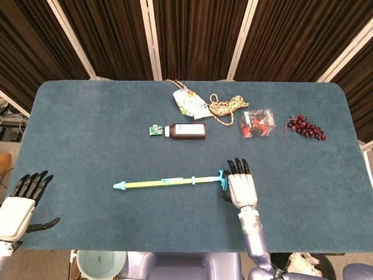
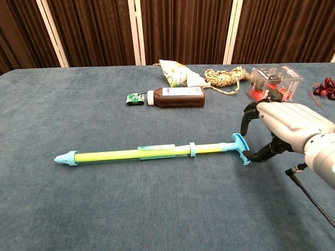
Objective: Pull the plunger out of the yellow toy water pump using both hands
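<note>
With fingers spread around the plunger handle but not clamped, the right hand could drag the unbraced yellow toy water pump toward the table's right edge, since the left hand, also spread, is kept at the near-left corner.

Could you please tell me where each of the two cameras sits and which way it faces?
Head view: high above the near edge, looking steeply down at the table; both the left hand and right hand show.
Chest view: low, looking forward across the tabletop; only the right hand shows.
Shared: the yellow toy water pump and the right hand at its handle.
</note>
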{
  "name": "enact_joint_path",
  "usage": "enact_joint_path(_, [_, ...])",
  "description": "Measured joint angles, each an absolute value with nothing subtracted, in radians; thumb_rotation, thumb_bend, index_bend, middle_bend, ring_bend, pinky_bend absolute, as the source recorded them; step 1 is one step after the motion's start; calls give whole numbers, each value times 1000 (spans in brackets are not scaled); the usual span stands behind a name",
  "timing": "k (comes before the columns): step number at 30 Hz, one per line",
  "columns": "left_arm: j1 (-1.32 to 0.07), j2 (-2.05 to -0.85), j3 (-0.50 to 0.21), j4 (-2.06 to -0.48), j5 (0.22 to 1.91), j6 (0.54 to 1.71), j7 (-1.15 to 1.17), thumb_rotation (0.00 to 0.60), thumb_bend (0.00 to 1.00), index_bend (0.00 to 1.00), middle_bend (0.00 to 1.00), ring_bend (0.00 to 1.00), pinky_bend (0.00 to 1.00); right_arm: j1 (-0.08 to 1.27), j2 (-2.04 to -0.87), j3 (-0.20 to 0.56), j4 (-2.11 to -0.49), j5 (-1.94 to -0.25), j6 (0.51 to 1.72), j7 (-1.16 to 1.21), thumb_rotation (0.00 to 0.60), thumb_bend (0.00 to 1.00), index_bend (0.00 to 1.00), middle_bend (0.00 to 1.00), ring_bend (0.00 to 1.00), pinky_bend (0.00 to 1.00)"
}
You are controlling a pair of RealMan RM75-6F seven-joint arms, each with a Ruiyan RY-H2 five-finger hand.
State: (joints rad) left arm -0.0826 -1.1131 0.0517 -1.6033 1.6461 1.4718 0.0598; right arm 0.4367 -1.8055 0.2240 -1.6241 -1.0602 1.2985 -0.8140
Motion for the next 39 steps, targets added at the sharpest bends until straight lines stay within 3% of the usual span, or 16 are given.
enact_joint_path(25, [-90,-1109,50,-1610,1623,1456,39,600,5,0,0,0,10,539,-1989,242,-1411,-1049,1286,-814,600,341,449,146,39,0])
enact_joint_path(39, [-91,-1109,51,-1615,1618,1453,39,600,5,0,0,0,10,553,-2005,247,-1344,-1030,1274,-808,600,396,449,147,39,0])
